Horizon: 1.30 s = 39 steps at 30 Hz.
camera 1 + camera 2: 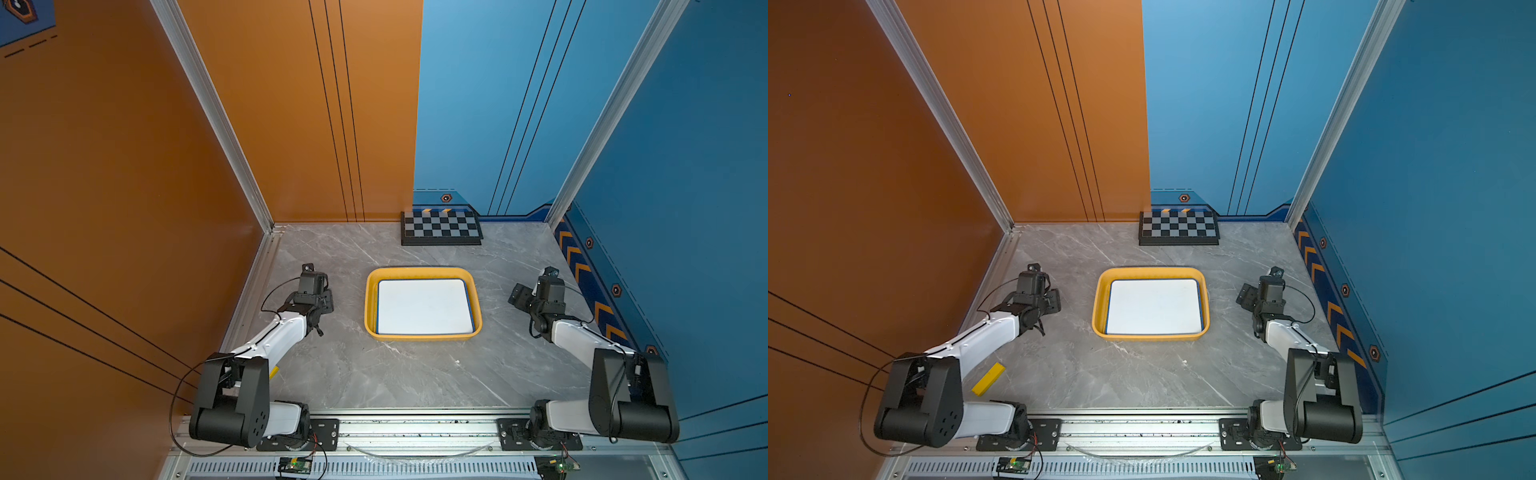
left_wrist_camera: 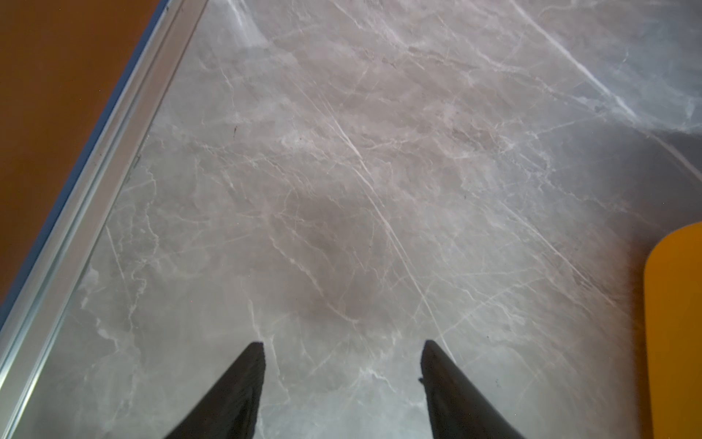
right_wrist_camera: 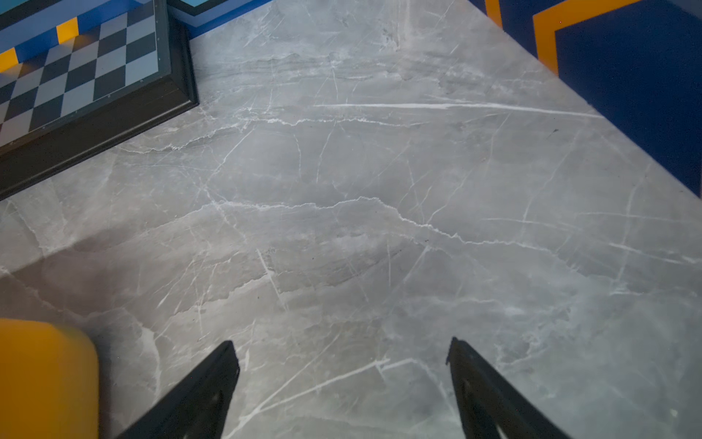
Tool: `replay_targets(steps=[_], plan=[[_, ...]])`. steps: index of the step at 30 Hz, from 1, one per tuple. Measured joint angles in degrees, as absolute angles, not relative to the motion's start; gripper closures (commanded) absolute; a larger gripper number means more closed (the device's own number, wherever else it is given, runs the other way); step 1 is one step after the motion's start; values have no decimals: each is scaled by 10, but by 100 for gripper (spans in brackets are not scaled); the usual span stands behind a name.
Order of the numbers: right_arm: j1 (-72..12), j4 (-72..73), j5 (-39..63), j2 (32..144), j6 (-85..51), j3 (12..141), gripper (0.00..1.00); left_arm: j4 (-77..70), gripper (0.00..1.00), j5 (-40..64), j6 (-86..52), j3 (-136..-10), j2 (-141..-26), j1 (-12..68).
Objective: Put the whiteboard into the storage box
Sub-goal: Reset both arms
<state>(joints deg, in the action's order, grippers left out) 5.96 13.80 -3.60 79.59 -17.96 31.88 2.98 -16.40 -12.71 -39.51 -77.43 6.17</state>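
The yellow storage box point(image 1: 371, 305) point(image 1: 1099, 305) sits mid-table in both top views. A white whiteboard point(image 1: 424, 306) point(image 1: 1154, 306) with a blue edge lies flat inside it. My left gripper point(image 1: 320, 291) point(image 2: 342, 349) hovers left of the box, open, with only bare marble between its fingers. A yellow corner of the box point(image 2: 674, 323) shows in the left wrist view. My right gripper point(image 1: 521, 297) point(image 3: 342, 349) stands right of the box, open and empty. The box's corner point(image 3: 45, 376) shows in the right wrist view.
A black-and-grey checkerboard point(image 1: 441, 228) point(image 3: 79, 76) lies at the back against the wall. A small yellow block point(image 1: 988, 378) rests near the left arm's base. An aluminium rail point(image 2: 83, 213) and orange wall bound the left side; a blue wall bounds the right.
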Motion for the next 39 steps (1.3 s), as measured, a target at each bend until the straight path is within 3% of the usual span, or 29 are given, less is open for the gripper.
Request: replay_targets(steps=[8, 13, 18, 24, 30, 32, 39], plan=[[59, 251, -48, 821, -166, 291, 1, -143, 28, -178, -76, -316, -765, 59], [50, 331, -48, 821, -137, 265, 0, -246, 26, -171, -53, -252, -778, 59], [32, 405, -56, 821, -112, 216, 0, -314, 15, -172, -21, -251, -792, 65], [-18, 555, -76, 872, -65, 166, 0, -397, 15, -168, 19, -232, -797, 72], [-45, 602, -103, 884, -31, 148, 0, -538, 8, -158, 41, -162, -852, 75], [-49, 612, -111, 884, -25, 148, 0, -603, 2, -148, 48, -136, -884, 75], [-55, 589, -158, 884, -22, 175, 0, -692, 2, -189, 46, -123, -926, 78]])
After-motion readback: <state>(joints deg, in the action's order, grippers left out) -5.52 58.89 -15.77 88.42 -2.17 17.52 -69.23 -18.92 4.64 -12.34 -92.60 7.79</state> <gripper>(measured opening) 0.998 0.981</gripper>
